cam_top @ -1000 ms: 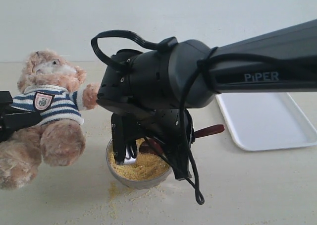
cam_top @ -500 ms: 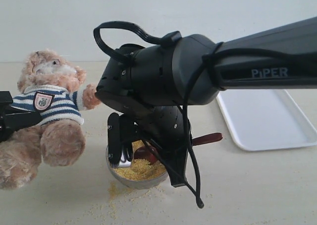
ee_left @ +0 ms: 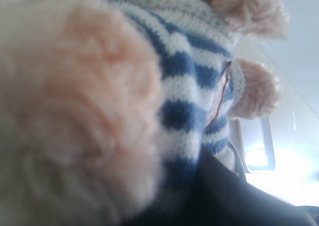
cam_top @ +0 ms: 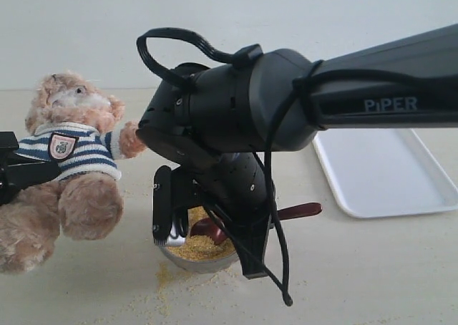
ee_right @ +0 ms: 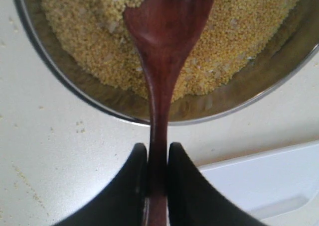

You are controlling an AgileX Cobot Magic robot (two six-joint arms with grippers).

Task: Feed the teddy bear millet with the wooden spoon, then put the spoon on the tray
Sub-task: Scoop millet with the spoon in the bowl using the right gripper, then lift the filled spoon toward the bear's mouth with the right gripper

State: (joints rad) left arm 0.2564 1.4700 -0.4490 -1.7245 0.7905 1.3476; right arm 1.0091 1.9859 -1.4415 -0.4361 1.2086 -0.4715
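Pinching the wooden spoon (ee_right: 162, 61) by its slim handle, our right jaws stand narrow, one on either side. Its oval end lies in the millet (ee_right: 239, 42) inside the steel bowl (ee_right: 99, 94). From that bowl, the teddy bear (cam_top: 68, 167) sits at 10 o'clock and the tray (cam_top: 386, 175) at 2 o'clock. Whether our left jaws grip, we cannot tell.

- "PiPER", pale letters on the black right arm (cam_top: 336, 89), at 3 o'clock in the exterior view.
- Badge (cam_top: 62, 145) on the shirt (cam_top: 89, 153) of the teddy bear (cam_top: 79, 203): nothing legible.
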